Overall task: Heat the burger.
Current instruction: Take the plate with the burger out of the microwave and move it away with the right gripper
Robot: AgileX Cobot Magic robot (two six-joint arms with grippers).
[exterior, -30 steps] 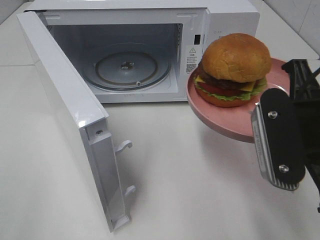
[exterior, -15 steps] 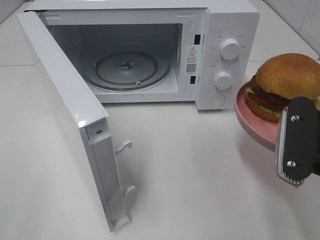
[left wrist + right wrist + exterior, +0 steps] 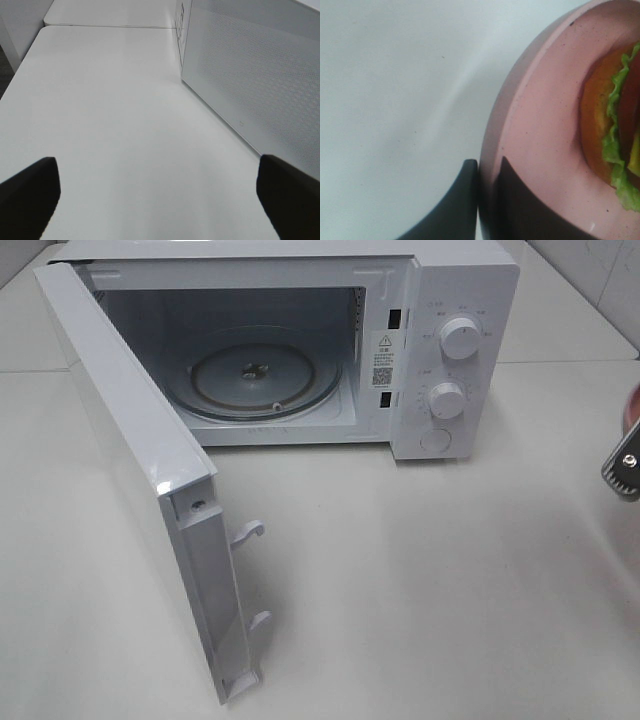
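The burger (image 3: 615, 125), with an orange-brown bun and green lettuce, lies on a pink plate (image 3: 545, 125) in the right wrist view. My right gripper (image 3: 489, 167) is shut on the plate's rim, one finger above it and one below. In the exterior view the burger is out of frame. Only a sliver of the right gripper (image 3: 628, 462) and a trace of the plate (image 3: 634, 405) show at the right edge. The white microwave (image 3: 460, 280) stands open with its glass turntable (image 3: 255, 375) bare. My left gripper (image 3: 157, 195) is open over the table, holding nothing.
The microwave door (image 3: 120, 440) swings out to the left toward the front of the table. In the left wrist view its perforated panel (image 3: 260, 75) stands close beside my left gripper. Two knobs (image 3: 460, 338) sit on the microwave's right panel.
My right gripper has carried the plate and burger to the right, from in front of the microwave's control panel to almost outside the exterior view. The knobs now show.
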